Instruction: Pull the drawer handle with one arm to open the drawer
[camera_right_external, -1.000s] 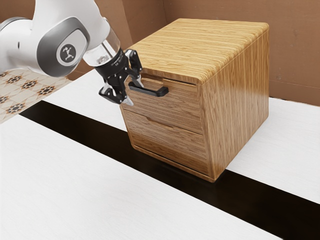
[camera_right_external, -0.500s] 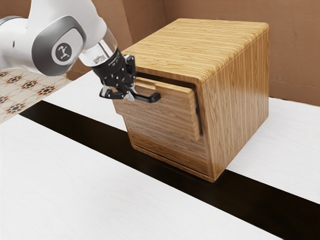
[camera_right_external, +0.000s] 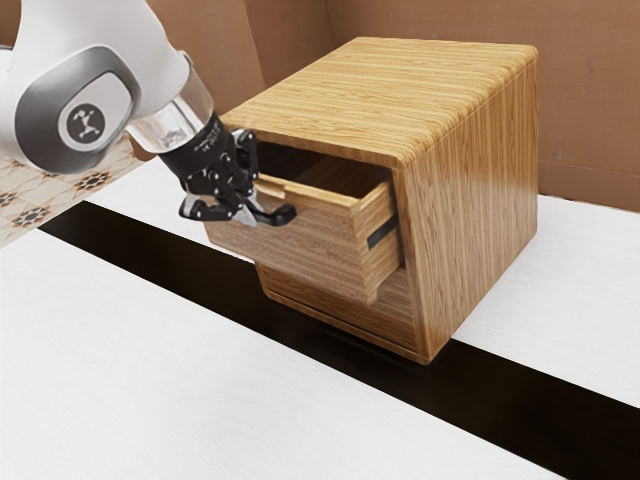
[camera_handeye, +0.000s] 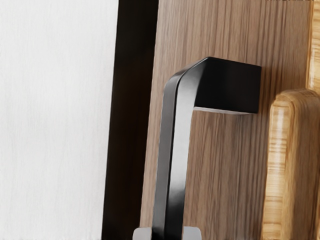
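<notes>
My pincer (camera_right_external: 241, 208) grips the handle (camera_right_external: 277, 214), whose bar lies across the front of the upper drawer (camera_right_external: 315, 242), partly out of the cabinet (camera_right_external: 470, 190) by the worktop's (camera_right_external: 150, 380) far edge, so I should pull straight outward.

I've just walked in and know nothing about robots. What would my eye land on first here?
Probably the wooden cabinet on the white table, its top drawer standing partway out with its inside showing. At the exterior view's left, the white arm holds its black tool clamped on the drawer's black handle. A broad black stripe crosses the table under the cabinet.
</notes>
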